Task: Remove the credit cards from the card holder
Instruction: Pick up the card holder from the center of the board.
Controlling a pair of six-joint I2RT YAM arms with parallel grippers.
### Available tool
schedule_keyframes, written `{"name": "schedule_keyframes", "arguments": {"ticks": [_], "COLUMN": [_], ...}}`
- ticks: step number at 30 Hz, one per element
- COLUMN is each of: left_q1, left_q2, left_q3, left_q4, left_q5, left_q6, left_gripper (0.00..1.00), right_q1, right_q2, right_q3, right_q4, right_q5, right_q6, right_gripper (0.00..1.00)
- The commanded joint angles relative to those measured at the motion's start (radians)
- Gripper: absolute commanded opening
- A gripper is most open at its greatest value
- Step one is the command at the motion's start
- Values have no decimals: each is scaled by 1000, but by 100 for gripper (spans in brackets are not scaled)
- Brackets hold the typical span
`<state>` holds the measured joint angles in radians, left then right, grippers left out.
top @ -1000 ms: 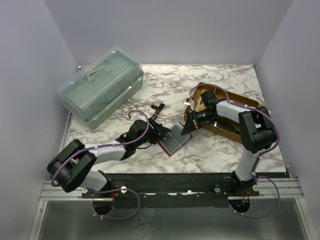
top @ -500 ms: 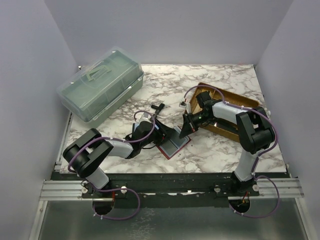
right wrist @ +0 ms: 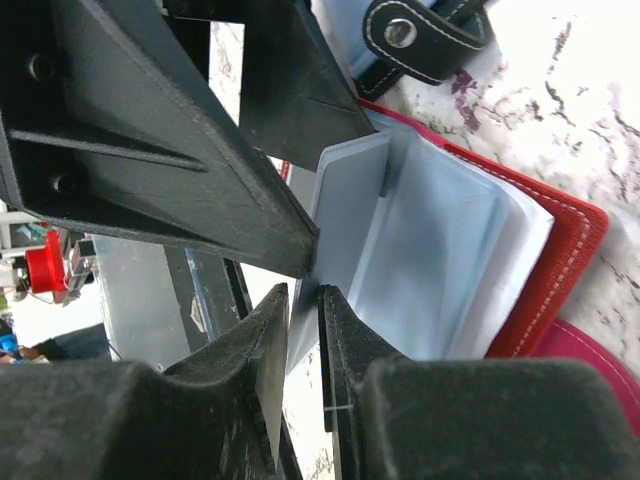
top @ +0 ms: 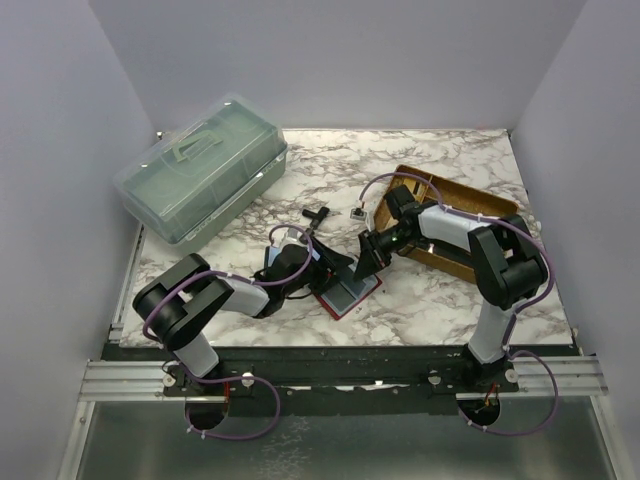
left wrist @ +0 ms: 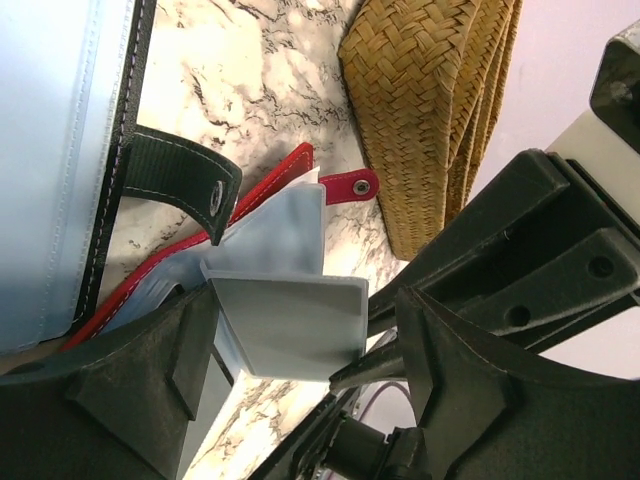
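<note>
Now: right gripper point(right wrist: 303, 300) slightly open and opening at light grey flat card point(right wrist: 345, 210) over unfolded red card holder point(right wrist: 560, 250); left gripper point(left wrist: 305, 300) spread wide, empty.

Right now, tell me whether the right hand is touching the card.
Touching. The right wrist view shows the card running down into the narrow slit between the fingers of the right hand, which are slightly open and opening.

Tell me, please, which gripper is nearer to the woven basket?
Right. The right gripper is just left of the woven basket, at the red card holder; the left gripper is farther left, on the holder's other side.
</note>
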<state>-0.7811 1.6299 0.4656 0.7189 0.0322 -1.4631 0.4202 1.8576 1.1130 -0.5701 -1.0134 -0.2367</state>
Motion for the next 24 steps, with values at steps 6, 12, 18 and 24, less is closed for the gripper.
{"name": "schedule_keyframes", "arguments": {"ticks": [6, 12, 18, 24], "left_q1": [-8, -8, -8, -8], "left_q2": [10, -21, -56, -79], "left_q3": [-24, -46, -56, -45], "left_q4": [42, 8, -53, -117], "left_q5": [-25, -25, -25, -25], "left_q6": [-72, -75, -60, -46], "left_gripper": [69, 56, 33, 19], "right_q1": [35, 37, 40, 40], "right_q2": [-40, -32, -30, -38], "right_q3": [-2, 6, 11, 26], "right_q4": [-20, -55, -65, -73], "right_q5": [-104, -182, -186, -183], "right_q6": [-59, -96, -102, -95], "right_gripper": [31, 40, 42, 43]}}
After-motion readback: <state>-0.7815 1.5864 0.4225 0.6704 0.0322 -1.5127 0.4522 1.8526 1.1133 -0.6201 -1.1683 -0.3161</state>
